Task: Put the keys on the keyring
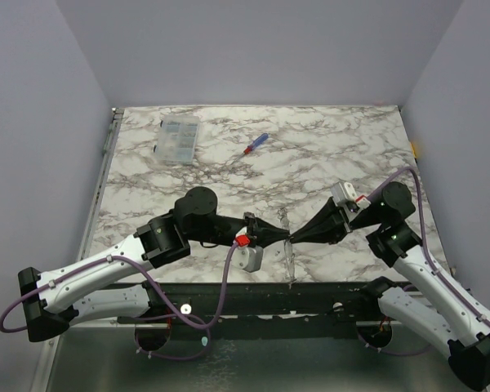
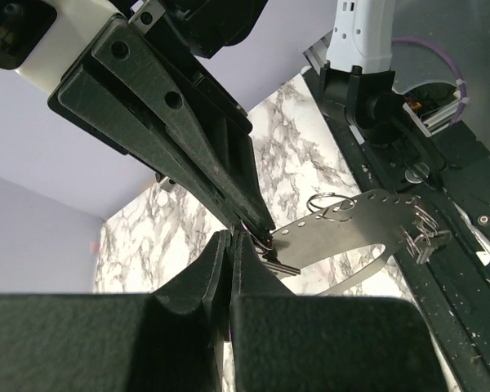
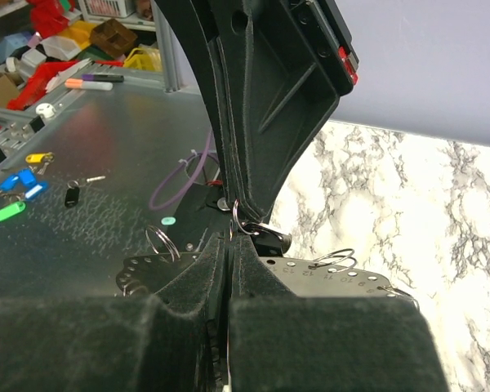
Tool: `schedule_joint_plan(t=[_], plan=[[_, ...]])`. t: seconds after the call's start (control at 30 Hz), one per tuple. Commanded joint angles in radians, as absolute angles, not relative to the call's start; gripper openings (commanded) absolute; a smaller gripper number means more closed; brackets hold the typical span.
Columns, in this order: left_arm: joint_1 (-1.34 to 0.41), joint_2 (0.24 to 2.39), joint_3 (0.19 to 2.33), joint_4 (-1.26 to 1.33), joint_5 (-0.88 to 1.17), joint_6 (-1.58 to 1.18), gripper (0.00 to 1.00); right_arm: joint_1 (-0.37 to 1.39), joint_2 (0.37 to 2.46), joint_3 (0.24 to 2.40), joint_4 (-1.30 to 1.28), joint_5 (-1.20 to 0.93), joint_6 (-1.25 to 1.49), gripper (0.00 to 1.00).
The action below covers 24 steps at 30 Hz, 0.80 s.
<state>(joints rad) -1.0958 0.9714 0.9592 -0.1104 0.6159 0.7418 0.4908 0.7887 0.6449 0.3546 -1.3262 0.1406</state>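
My left gripper (image 1: pixel 284 236) and right gripper (image 1: pixel 296 238) meet tip to tip above the table's near edge, both shut. Between the tips is a small wire ring (image 3: pixel 242 219) with a key on it: a black head (image 3: pixel 271 239) and a short pale blade (image 2: pixel 287 266). Both tips seem to pinch that ring; the exact hold is hidden. The keyring, a pale grey strip with holes (image 2: pixel 367 214), curves just below the tips and carries several wire rings. It also shows in the top view (image 1: pixel 288 260) and the right wrist view (image 3: pixel 351 282). I cannot make out the second key.
A clear compartment box (image 1: pixel 180 139) and a red-and-blue screwdriver (image 1: pixel 256 144) lie at the back of the marble table (image 1: pixel 343 155). A black rail (image 1: pixel 229 298) runs along the near edge. Grey walls enclose the table on three sides.
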Motion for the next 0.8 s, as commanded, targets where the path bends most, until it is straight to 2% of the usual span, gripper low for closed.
schedule_joint_plan(t=[0.0,0.33,0.57,0.77], plan=[[-1.105,0.966,0.955,-0.100,0.595,0.756,0.00,0.489,0.772,0.701,0.280,-1.330,0.085,0.01],[-1.105,0.956,0.950,-0.095,0.592,0.759,0.00,0.488,0.775,0.708,0.267,-1.340,0.079,0.01],[-1.106,0.926,0.915,-0.026,0.414,0.775,0.00,0.488,0.776,0.700,0.263,-1.362,0.086,0.01],[-1.106,0.929,0.892,0.041,0.387,0.758,0.00,0.489,0.767,0.684,0.272,-1.373,0.096,0.00]])
